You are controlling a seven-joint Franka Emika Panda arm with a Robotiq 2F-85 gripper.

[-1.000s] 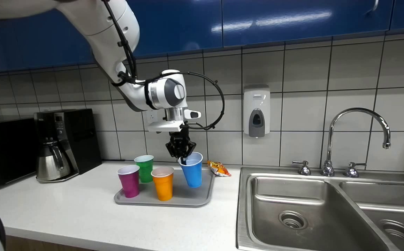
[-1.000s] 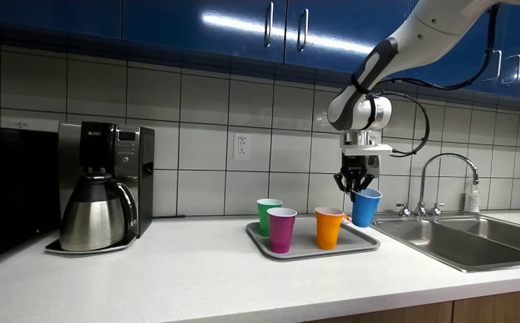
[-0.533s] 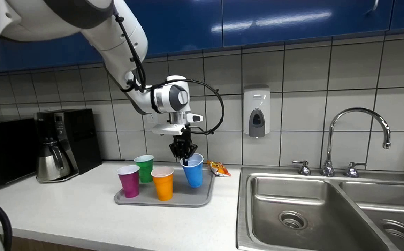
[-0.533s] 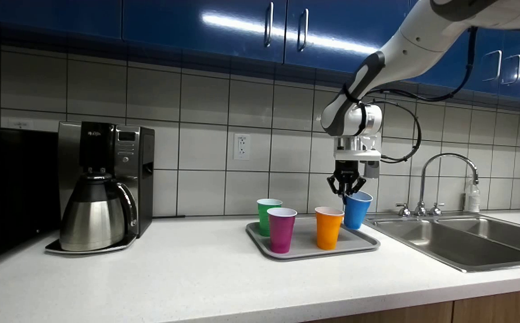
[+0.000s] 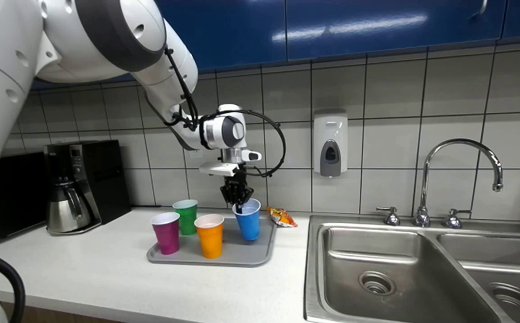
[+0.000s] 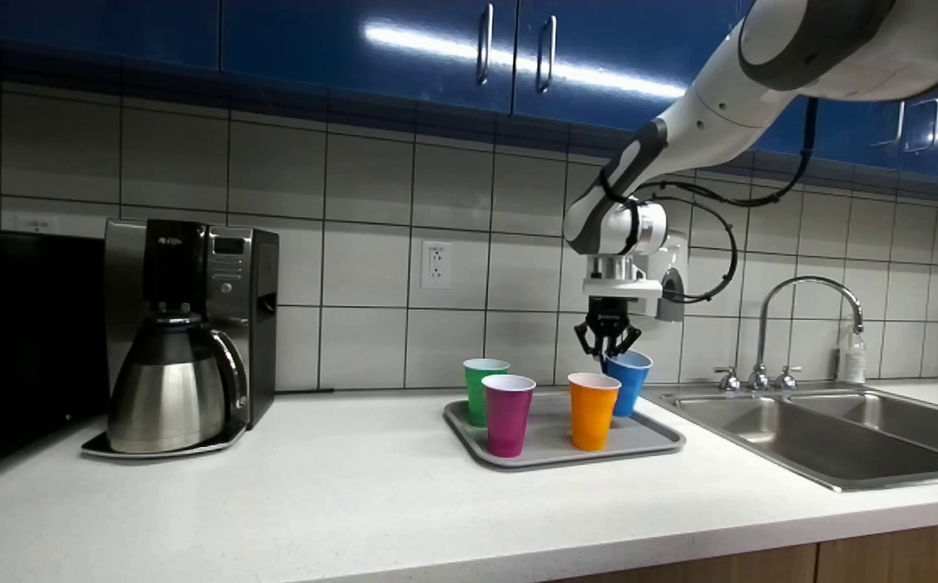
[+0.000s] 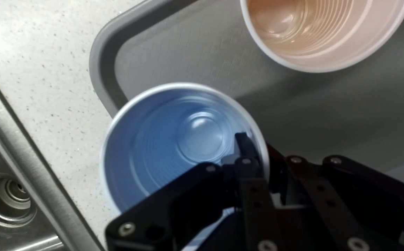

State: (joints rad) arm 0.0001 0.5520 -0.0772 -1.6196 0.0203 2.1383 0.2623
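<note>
Pinching the blue plastic cup by one side, wrist-view three o'clock, perhaps risking, from lopsided support, a swing against the orange plastic cup.

The packet is too small for me to read. The wrist view crops the orange cup, which, in an exterior view, hides part of the blue cup.

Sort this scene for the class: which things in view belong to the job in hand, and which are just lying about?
Job in hand, it seems:
blue cup, its wall pinched in the jaws
orange cup, purple cup, green cup
gray tray under those three

Only nearby:
coffee maker
orange packet
soap dispenser
sink
</note>
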